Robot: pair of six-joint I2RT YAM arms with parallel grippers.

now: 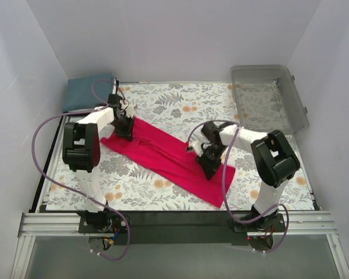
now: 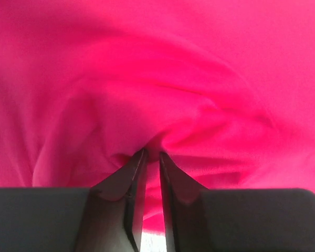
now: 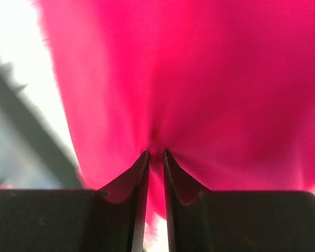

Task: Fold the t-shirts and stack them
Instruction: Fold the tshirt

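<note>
The crimson-pink t-shirt lies as a long diagonal strip across the floral table, from upper left to lower right. My left gripper is shut on its upper left end; in the left wrist view the cloth bunches between the fingertips. My right gripper is shut on the shirt near its lower right end; the right wrist view shows cloth pinched between the fingertips. The teal-blue t-shirt lies folded at the back left corner.
A clear plastic bin stands at the back right. White walls close in the table on three sides. A black strip and metal rail run along the near edge by the arm bases.
</note>
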